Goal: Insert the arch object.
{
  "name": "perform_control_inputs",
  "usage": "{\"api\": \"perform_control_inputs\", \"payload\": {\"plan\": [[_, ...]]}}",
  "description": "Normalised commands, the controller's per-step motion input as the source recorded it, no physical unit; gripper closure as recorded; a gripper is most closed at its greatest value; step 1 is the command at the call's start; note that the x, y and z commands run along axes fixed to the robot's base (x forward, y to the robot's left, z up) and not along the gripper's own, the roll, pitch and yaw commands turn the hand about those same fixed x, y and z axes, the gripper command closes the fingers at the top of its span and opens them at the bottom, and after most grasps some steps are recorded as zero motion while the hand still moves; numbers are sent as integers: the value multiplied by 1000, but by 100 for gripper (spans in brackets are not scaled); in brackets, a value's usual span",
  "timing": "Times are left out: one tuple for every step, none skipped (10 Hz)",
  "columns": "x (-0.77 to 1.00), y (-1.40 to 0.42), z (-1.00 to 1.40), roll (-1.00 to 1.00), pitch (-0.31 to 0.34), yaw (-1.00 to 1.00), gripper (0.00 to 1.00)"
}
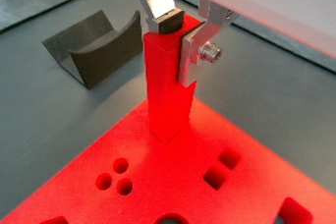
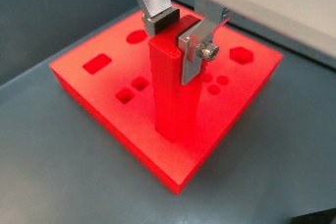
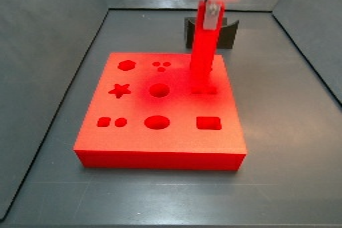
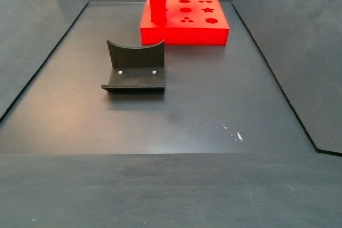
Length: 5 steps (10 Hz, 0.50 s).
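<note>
Gripper (image 1: 182,29) closed on top of tall red bar (image 1: 170,85), bar upright w/ base on red board (image 1: 151,174). Arch object (image 1: 94,53) on dark floor (image 4: 174,112), apart from board, curved side up, untouched.

The claw (image 1: 182,31) sits at the top of the bar (image 1: 168,85) standing on the board (image 2: 98,88), with the fixture (image 4: 132,68), apparently apart, on the table (image 4: 201,132) beside it.
</note>
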Motion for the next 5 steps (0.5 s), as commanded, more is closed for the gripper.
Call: {"api": "perform_control_inputs", "payload": {"plan": [[0,-9,-834,143,-156,0,100],[0,-34,-814,177,-137,0,100],[0,-49,-763,183,-113,0,100],[3,-17,-294,63,-29,0,100],[0,0,0,0,0,0,100]]}}
